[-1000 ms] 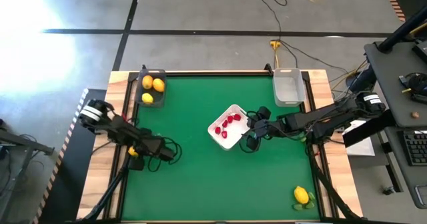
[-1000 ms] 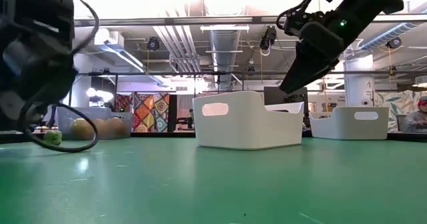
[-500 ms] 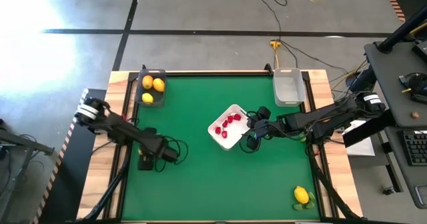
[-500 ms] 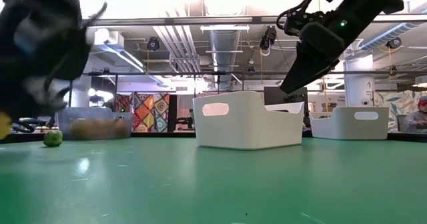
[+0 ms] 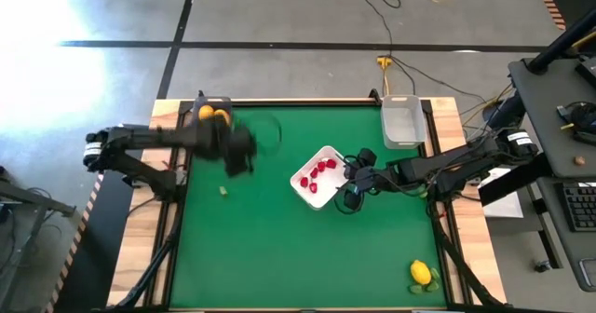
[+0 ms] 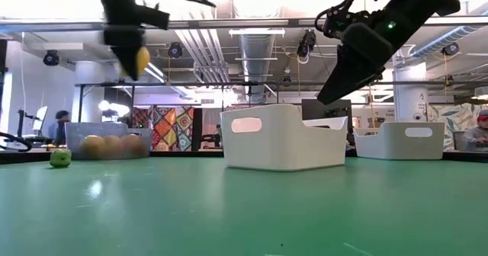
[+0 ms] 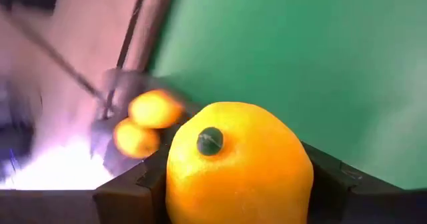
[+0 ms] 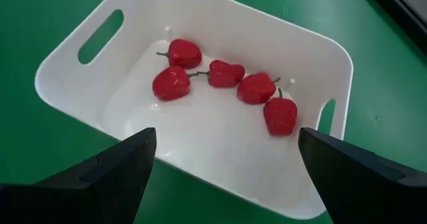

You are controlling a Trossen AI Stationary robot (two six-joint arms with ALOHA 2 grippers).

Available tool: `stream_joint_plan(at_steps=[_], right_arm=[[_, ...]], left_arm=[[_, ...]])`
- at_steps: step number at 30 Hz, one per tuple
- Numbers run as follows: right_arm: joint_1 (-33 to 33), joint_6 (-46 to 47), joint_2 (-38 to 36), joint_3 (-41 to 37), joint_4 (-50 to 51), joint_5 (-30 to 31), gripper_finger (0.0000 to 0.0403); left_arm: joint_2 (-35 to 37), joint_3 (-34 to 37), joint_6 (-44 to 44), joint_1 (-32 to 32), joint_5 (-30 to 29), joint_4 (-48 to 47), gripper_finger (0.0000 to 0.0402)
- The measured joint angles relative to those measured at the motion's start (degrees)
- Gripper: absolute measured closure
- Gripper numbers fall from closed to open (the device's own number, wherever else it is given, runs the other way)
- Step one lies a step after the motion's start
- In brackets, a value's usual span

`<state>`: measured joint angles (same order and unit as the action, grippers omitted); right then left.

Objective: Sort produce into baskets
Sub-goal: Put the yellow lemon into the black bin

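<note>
My left gripper [image 5: 238,155] hangs high over the table's far left part, shut on an orange. It is just right of the dark basket [image 5: 211,122], which holds yellow and orange fruit [image 7: 145,121]. A small green piece [image 5: 223,191] lies on the green mat below; it also shows as the green piece [image 6: 60,158] in the low view. My right gripper [image 8: 227,174] stands open above the right edge of the white tray [image 8: 80,84], which holds several red berries [image 8: 223,84]. A lemon [image 5: 421,274] lies at the near right. My left gripper pinches the orange between its two fingers [image 7: 130,192], one on each of two opposite sides [image 7: 179,184]. The orange's dark stem spot [image 7: 211,141] faces the wrist camera. The fingers slant downward. In the low view the orange [image 6: 141,59] hangs well clear of the table.
A clear basket [image 5: 402,122] stands at the far right corner. Wooden borders frame the green mat [image 5: 279,248], which is open at its middle and near side. Cables trail on the floor beyond the far edge.
My left gripper has risen from the table's near left with the orange and swung toward the far edge, up beside the dark basket, rolling as it went. The orange is now lifted clear. The green piece has stayed on the mat.
</note>
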<state>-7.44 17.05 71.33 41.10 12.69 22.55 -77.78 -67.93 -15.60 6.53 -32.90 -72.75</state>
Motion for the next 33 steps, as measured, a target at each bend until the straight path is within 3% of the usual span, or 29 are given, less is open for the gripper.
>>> stream_joint_plan(at_steps=[5, 7, 11, 17, 24, 33], right_arm=[[-2.3, 3.4, 0.0, -0.2, 2.1, -1.5, 0.0044], [-3.8, 5.5, 0.0, -0.2, 3.7, -2.0, 0.0044], [-8.0, 10.6, 0.0, -0.2, 8.8, -2.0, 0.0044], [-13.0, 13.7, 0.0, -0.2, 11.1, -2.0, 0.0044], [-13.8, 15.2, 0.0, -0.2, 11.1, -2.0, 0.0044], [-15.6, 16.1, -0.1, -0.2, 11.1, -2.2, 0.0044]], left_arm=[[-2.5, -4.1, 1.1, 21.5, 1.2, 0.5, 0.0200], [-4.5, -4.3, 1.1, 29.1, 4.4, 0.5, 0.0200], [-8.3, -1.7, 1.8, 38.5, 11.4, 1.7, 0.0200], [-12.8, 2.8, 2.2, 41.4, 11.5, 7.2, 0.0199], [-16.7, 3.5, 2.9, 41.5, 11.0, 13.4, 0.0170], [-21.3, 3.6, 2.4, 41.9, 4.4, 13.8, 0.0158]])
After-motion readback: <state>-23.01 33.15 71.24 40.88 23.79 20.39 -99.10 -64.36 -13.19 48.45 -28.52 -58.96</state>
